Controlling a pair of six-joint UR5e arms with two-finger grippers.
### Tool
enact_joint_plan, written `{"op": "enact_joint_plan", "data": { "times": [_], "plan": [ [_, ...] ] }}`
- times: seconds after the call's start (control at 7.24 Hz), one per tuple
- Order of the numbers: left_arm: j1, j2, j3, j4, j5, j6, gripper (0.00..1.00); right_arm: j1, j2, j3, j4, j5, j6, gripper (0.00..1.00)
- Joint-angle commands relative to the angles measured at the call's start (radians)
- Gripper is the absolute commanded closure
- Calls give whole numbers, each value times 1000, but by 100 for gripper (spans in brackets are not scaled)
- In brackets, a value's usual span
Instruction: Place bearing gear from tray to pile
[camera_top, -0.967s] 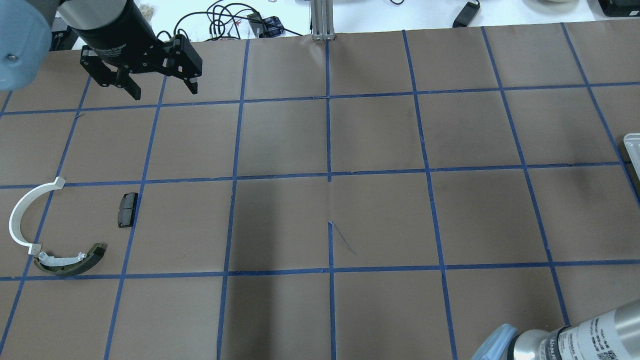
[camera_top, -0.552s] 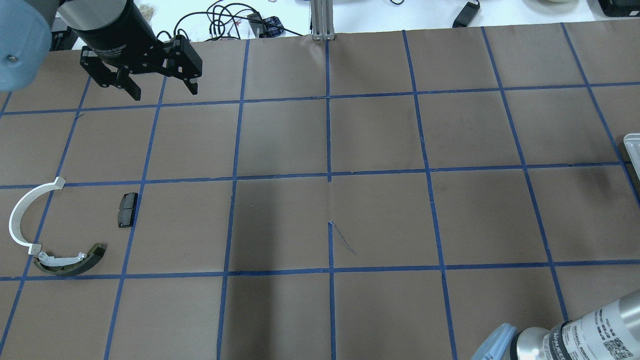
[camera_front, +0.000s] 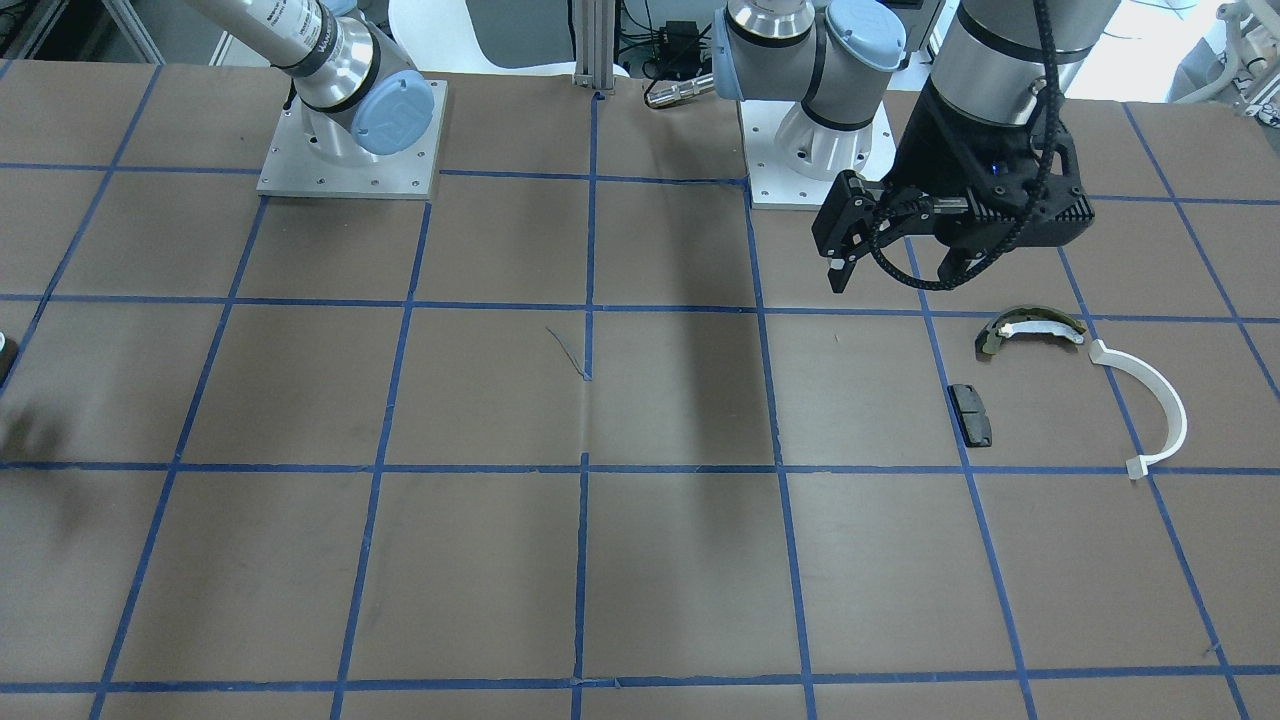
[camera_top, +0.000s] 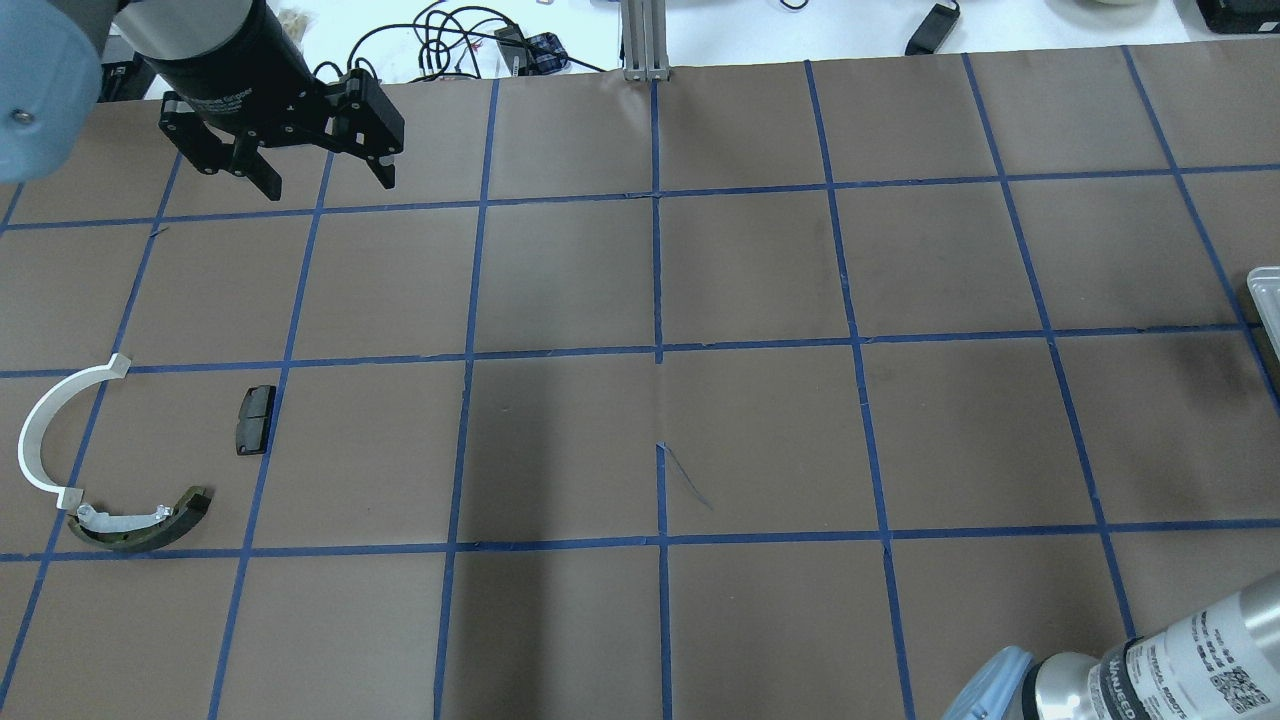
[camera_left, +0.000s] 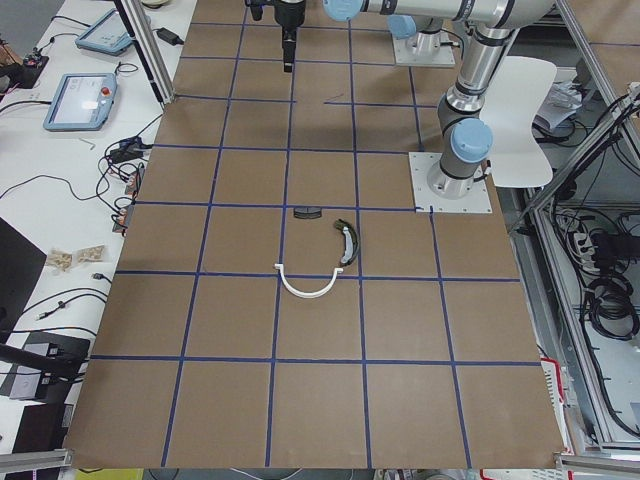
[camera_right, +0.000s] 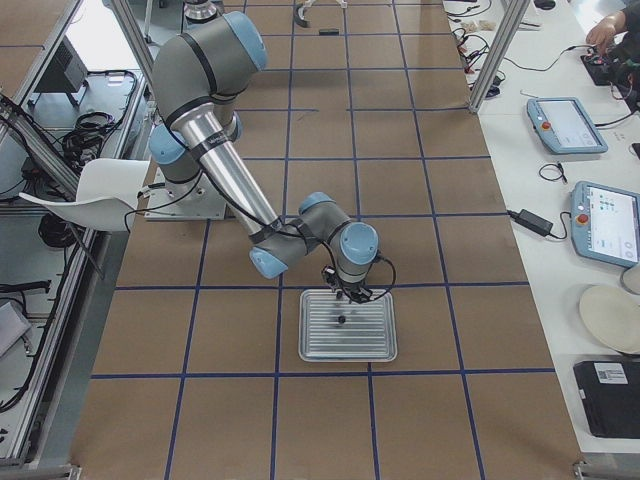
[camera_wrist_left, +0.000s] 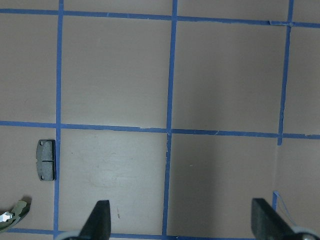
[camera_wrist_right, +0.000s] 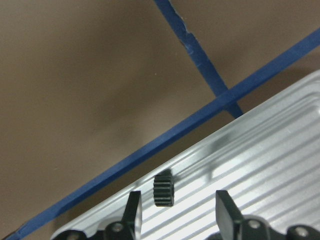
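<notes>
The bearing gear (camera_wrist_right: 163, 188), small, black and toothed, lies on the ribbed metal tray (camera_wrist_right: 270, 165) near its edge. My right gripper (camera_wrist_right: 177, 212) hangs just above the tray, open, with the gear just ahead of the gap between its fingers. From the side the gear (camera_right: 341, 320) is a dark dot on the tray (camera_right: 380, 345). The pile lies far away at the table's left: a white arc (camera_top: 40, 430), an olive brake shoe (camera_top: 140, 525) and a black pad (camera_top: 254, 420). My left gripper (camera_top: 328, 182) hovers open and empty beyond the pile.
Brown paper with a blue tape grid covers the table. The tray's corner (camera_top: 1265, 290) shows at the right edge. Cables (camera_top: 450, 45) and an aluminium post (camera_top: 645, 40) lie past the far edge. The arm bases (camera_front: 350, 140) stand at the robot's side.
The right arm's wrist at the overhead view's lower right has shifted slightly. The left arm and the pile have not moved.
</notes>
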Motion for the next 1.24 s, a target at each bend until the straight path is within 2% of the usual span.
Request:
{"op": "enact_joint_plan", "data": {
  "times": [0.0, 0.14, 0.28, 0.55, 0.83, 1.1],
  "plan": [
    [0, 1, 1, 0, -1, 0, 0, 0, 14, 2, 7, -7, 5, 41],
    [0, 0, 1, 0, -1, 0, 0, 0, 14, 2, 10, -7, 5, 41],
    [0, 1, 2, 0, 1, 0, 0, 0, 14, 2, 10, -8, 6, 47],
    [0, 0, 3, 0, 1, 0, 0, 0, 12, -2, 10, -63, 6, 100],
    [0, 1, 1, 0, 1, 2, 0, 0, 2, -8, 18, -118, 52, 100],
    [-2, 3, -4, 0, 1, 2, 0, 9, -43, -14, 24, -122, 64, 100]
  ]
}}
